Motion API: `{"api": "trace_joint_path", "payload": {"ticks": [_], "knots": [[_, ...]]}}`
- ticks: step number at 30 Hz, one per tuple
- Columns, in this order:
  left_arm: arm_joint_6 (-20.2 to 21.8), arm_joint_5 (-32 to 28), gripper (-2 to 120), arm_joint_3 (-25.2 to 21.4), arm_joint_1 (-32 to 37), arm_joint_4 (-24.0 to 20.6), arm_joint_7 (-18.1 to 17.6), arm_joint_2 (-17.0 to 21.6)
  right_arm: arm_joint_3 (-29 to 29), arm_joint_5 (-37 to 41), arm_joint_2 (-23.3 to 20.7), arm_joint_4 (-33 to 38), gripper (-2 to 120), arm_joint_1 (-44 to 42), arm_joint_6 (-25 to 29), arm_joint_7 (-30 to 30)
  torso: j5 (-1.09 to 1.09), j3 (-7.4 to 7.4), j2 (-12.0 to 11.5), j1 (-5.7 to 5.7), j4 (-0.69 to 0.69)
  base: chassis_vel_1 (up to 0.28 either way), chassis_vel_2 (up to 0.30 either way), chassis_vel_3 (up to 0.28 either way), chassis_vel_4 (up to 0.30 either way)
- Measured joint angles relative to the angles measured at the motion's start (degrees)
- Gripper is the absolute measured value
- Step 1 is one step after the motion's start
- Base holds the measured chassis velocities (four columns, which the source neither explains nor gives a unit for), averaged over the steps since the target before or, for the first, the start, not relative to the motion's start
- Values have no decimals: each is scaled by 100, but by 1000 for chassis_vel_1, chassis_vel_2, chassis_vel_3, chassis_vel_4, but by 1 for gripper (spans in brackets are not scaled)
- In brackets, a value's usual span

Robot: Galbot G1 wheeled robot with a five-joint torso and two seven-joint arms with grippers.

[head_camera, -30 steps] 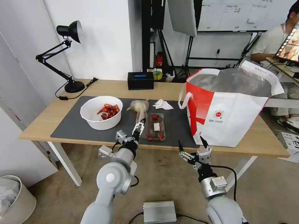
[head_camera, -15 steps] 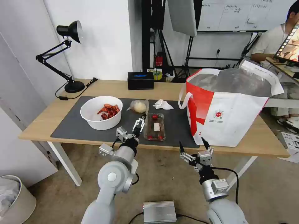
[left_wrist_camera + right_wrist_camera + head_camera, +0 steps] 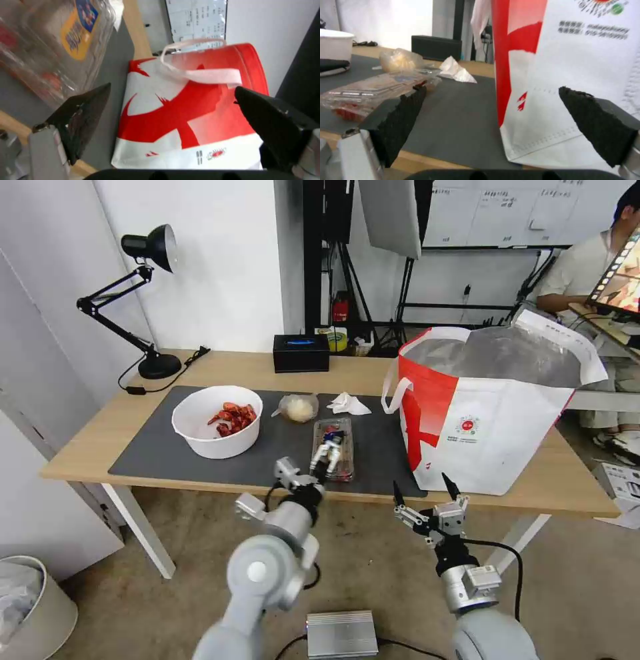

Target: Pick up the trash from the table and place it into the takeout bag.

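Note:
The clear hinged tray (image 3: 343, 470) lies on the dark mat (image 3: 160, 460) of the table (image 3: 87, 447). My left gripper (image 3: 328, 450) hovers open right over the tray (image 3: 50, 37), nothing between its fingers (image 3: 86, 110). Left of it stand the white bowl (image 3: 193, 413) with red shells (image 3: 233, 418) and the small clear bag (image 3: 298, 408); the crumpled tissue (image 3: 348, 404) lies behind the tray. The takeout bag (image 3: 493, 427) stands open at the right. My right gripper (image 3: 427, 493) is open at the table's front edge, facing the takeout bag (image 3: 573, 75) and the tray (image 3: 370, 90).
A black tissue box (image 3: 301, 353) and a black desk lamp (image 3: 150, 300) stand at the table's back. On the floor are a bin (image 3: 27, 607) at the left and a silver box (image 3: 342, 633) between my arms. A person sits behind the bag.
My left arm has swung right, carrying its open gripper from beside the tray's left edge to over the tray. The right gripper has drifted slightly right and up.

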Motion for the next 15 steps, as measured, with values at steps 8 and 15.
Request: {"api": "trace_joint_path", "payload": {"ticks": [8,15], "knots": [[59,317,99,-66,-136,144,147,223,101,-10,13,131,100,-136,35,-15,-1,0,0,-1,1,0,0,0,0],[160,1011,75,138,-638,572,373,922,163,14,-3,196,100,-164,39,-13,-1,0,0,0,0,0,0,0,0]]}}
